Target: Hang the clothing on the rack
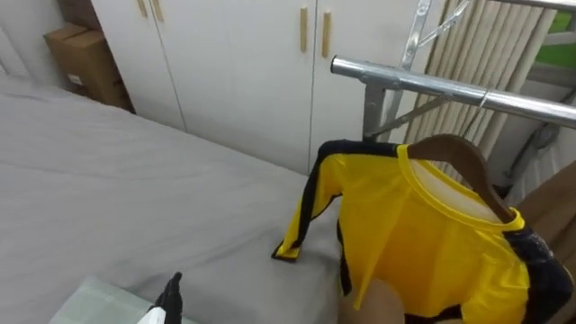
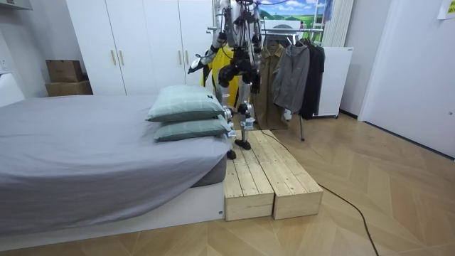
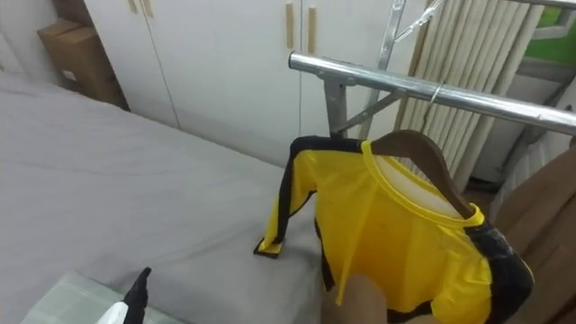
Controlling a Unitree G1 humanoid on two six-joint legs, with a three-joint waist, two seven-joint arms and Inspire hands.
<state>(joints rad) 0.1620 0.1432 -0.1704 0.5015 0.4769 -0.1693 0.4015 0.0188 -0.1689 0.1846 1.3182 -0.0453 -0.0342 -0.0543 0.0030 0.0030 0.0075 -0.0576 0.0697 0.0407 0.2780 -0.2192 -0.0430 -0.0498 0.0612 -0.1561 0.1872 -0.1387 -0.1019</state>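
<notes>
One yellow shirt was up on its wooden hanger, riding just below the metal rail (so close!). Its black-trimmed sleeve dangled over the bed near the right edge. The left hand poked in low above a pale pillow; it was open and held nothing. The robot stood on the wooden platform alongside the bed.
</notes>
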